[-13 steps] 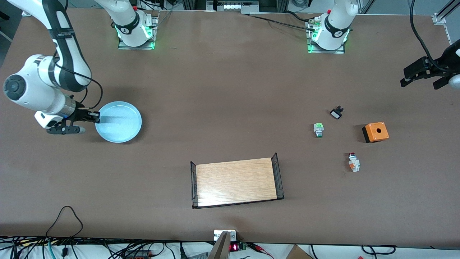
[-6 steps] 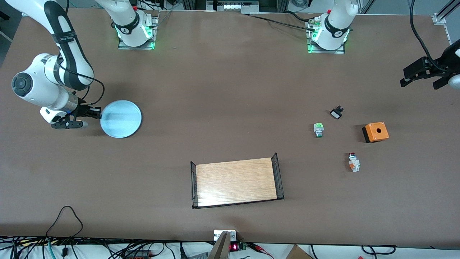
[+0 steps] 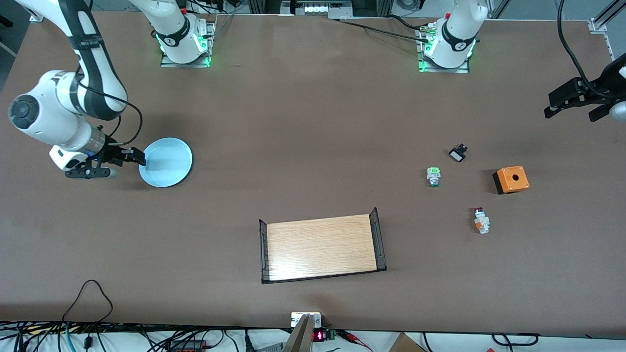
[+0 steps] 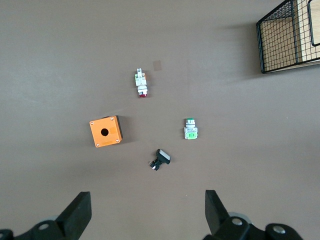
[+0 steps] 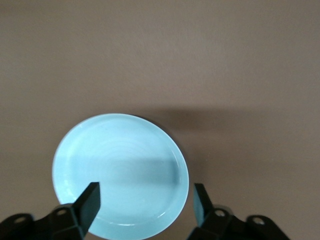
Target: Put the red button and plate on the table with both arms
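Observation:
The light-blue plate (image 3: 166, 162) lies flat on the brown table (image 3: 313, 137) near the right arm's end. My right gripper (image 3: 137, 157) is open at the plate's rim on the side toward that end. In the right wrist view the plate (image 5: 120, 167) lies under and between the spread fingers of that gripper (image 5: 144, 200). The red button (image 3: 481, 220) lies on its side on the table near the left arm's end; it also shows in the left wrist view (image 4: 141, 83). My left gripper (image 3: 572, 113) is open and empty, high over the table's edge there (image 4: 145, 215).
A green-capped switch (image 3: 433, 176), a small black switch (image 3: 458, 154) and an orange box with a hole (image 3: 511, 179) lie close to the red button. A light-wood tray with black mesh ends (image 3: 320, 248) stands mid-table, nearer the front camera.
The plate has come down onto the table and lies flat. My right gripper has let go of its rim and opened. The left arm has not moved.

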Robot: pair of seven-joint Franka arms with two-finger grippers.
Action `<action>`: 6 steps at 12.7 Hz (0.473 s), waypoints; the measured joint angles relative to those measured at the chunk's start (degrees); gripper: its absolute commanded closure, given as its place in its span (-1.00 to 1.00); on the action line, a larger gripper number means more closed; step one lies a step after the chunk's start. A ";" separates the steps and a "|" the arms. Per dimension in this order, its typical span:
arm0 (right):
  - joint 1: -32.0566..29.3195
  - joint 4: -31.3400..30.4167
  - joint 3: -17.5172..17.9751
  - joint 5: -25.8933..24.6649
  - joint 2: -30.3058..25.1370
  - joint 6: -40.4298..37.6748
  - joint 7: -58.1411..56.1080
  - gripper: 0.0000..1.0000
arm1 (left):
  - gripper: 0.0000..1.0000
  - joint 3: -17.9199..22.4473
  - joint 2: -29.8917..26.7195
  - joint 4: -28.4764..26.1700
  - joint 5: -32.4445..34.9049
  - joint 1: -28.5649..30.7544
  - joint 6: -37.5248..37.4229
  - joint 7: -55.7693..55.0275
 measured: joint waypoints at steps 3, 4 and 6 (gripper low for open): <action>0.99 9.36 0.18 -1.51 -1.22 -10.11 2.29 -1.00 | -1.00 -0.01 0.00 -0.01 0.00 0.00 0.00 0.00; 1.52 12.43 0.26 -2.75 -1.35 -12.96 3.47 -1.00 | -1.00 -0.02 0.00 -0.01 0.00 0.00 0.00 0.00; 3.32 18.27 0.34 -4.22 -1.36 -18.89 6.59 -1.00 | -1.00 -0.03 0.00 -0.02 0.00 0.00 0.00 0.00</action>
